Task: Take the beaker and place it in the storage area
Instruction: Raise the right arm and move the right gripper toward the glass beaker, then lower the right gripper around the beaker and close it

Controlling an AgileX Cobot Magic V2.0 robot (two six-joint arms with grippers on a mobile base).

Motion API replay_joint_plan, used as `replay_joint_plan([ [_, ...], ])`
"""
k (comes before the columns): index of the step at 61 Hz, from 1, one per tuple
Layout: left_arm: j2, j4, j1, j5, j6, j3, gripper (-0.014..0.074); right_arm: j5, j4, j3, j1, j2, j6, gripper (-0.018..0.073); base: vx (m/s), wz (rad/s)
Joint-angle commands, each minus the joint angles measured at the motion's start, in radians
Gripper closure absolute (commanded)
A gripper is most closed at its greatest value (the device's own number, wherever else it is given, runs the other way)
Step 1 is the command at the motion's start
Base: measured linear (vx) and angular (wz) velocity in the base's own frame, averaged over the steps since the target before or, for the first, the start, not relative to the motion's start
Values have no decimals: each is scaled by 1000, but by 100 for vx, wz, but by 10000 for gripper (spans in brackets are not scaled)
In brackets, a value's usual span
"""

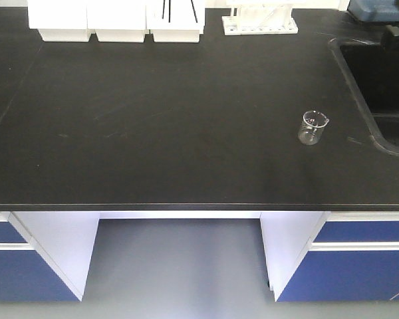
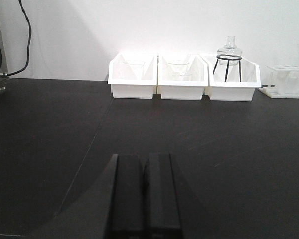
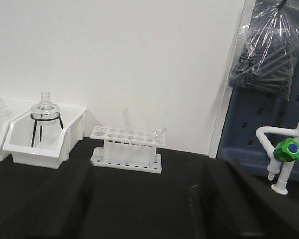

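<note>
One wide matte black benchtop fills the front view. Under it stand two white cabinets with blue drawer fronts, one left and one right of an open gap. One black sunken sink is set into the top's far right corner. In the right wrist view, one blue perforated panel rises at the right, with one clear plastic bag of dark items hanging against it.

Three white plastic bins sit side by side along the far edge. Right of them is one white test-tube rack holding two leaning glass tubes. One white tap with a green knob stands at the far right.

The left gripper shows two dark fingers pressed together, nothing between them, held level well above bare benchtop. The right gripper appears only as dark shapes blending into the black surface, so I cannot tell whether it is spread or closed.

One round clear glass flask sits on one black wire tripod in the rightmost bin.

One small clear glass beaker stands upright on the benchtop's right side, near the sink's left rim but apart from it, well apart from the bins and clear of both grippers.
</note>
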Motion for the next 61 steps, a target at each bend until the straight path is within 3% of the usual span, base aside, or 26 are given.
replay_joint_plan([
  [1, -17, -6, -6, -84, -6, 22, 605, -137, 22, -37, -4, -18, 1, -174, 0, 0],
  [25, -17, -6, -6, -84, -6, 22, 605, -257, 35, 20, -4, 48, 60, -102, 0, 0],
  [37, -17, -6, -6, -84, -6, 22, 605, -648, 34, 286, -4, 185, 103, -27, 0, 0],
  [48, -17, -6, -6, -84, -6, 22, 605, -1032, -48, 489, -4, 331, 111, -5, 0, 0],
  [61, -17, -6, -6, -84, -6, 22, 605, -1177, -72, 520, -4, 529, 116, -5, 0, 0],
])
